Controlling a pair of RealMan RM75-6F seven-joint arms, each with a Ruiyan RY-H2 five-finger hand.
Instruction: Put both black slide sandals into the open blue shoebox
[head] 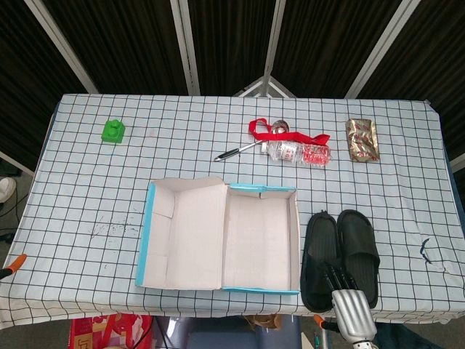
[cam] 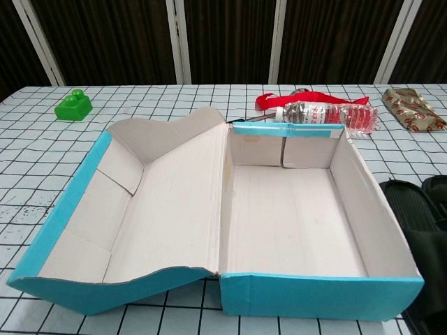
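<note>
— What is your hand doing right now?

— My right hand (head: 349, 304) hangs at the near edge of the surface (head: 87, 196), its dark fingers (head: 336, 278) stretched over the heel ends of the two sandals. I can't tell whether they touch the rubber, and nothing is held. My left hand shows only its orange thumb tip, at the left edge of the head view.

— How will the sandals handle?

— I judge them light, bendy and a bit grippy, not fragile. The strap looks the best place to take hold, or a pinch across the sole at the heel.

— Where do they lie?

— Side by side, touching, just right of the shoebox (head: 221, 236): the left sandal (head: 320, 251) right beside its wall, the right sandal (head: 358, 243) beyond it. The box stands open, nothing in it.

— Count things for me, near to far.

— Two sandals, one box. Further off: one metal ladle, one bottle (head: 298, 152) with a red ribbon (head: 260, 129), one foil packet (head: 362, 140), one green block (head: 112, 131).
</note>
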